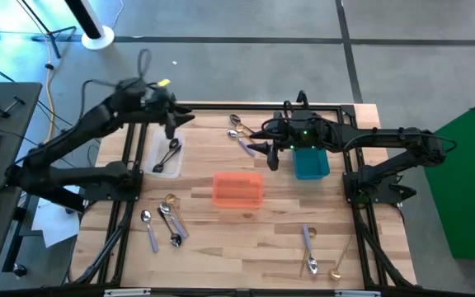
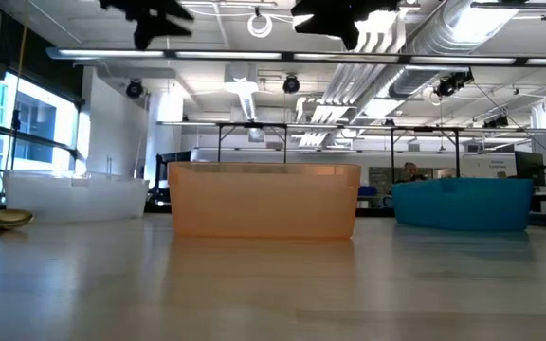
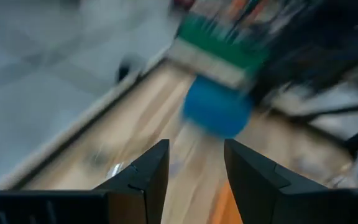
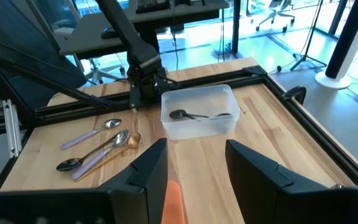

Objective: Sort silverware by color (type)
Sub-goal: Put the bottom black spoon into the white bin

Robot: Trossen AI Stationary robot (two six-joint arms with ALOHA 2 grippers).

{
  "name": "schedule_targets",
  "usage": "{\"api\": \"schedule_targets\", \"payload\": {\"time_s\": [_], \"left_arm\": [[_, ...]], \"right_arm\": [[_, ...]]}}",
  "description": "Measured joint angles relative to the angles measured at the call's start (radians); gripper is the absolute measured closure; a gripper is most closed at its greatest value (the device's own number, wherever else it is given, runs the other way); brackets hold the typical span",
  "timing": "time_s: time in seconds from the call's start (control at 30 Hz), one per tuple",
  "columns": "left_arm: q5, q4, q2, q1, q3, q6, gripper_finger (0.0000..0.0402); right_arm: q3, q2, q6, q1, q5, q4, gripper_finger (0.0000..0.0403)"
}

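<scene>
Silverware lies in three loose groups on the wooden table: gold, silver and lavender-handled spoons near the left front (image 1: 163,219), three spoons at the far middle (image 1: 237,130), and a lavender-handled and two gold spoons at the right front (image 1: 313,252). Black spoons (image 4: 188,115) lie in the clear bin (image 1: 168,157). My left gripper (image 1: 174,128) hangs open above that bin's far end, nothing between its fingers (image 3: 148,177). My right gripper (image 1: 269,153) hovers open beside the teal bin (image 1: 310,162), pointing toward the table's left edge.
An orange bin (image 1: 237,190) stands mid-table between the clear and teal bins. A black metal frame (image 1: 336,107) runs around the tabletop's edges. Bare wood lies in front of the orange bin (image 2: 263,199).
</scene>
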Motion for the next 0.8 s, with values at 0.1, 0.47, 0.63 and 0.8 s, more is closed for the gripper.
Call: {"api": "schedule_targets", "payload": {"time_s": [0.1, 0.47, 0.63, 0.8], "left_arm": [[0.004, 0.18, -0.082, -0.061, -0.068, -0.02, 0.0257], [-0.03, 0.47, -0.169, -0.259, -0.271, -0.05, 0.0257], [-0.061, 0.475, -0.151, -0.294, -0.281, 0.02, 0.0257], [-0.084, 0.479, -0.145, -0.303, -0.281, 0.041, 0.0257]], "right_arm": [[0.0, 0.0, 0.0, 0.0, 0.0, 0.013, 0.0256], [-0.001, -0.018, 0.001, 0.0, -0.031, 0.052, 0.0256], [-0.001, -0.041, 0.0, 0.0, -0.032, 0.047, 0.0256], [-0.001, -0.041, 0.0, 0.0, -0.034, 0.051, 0.0256]]}}
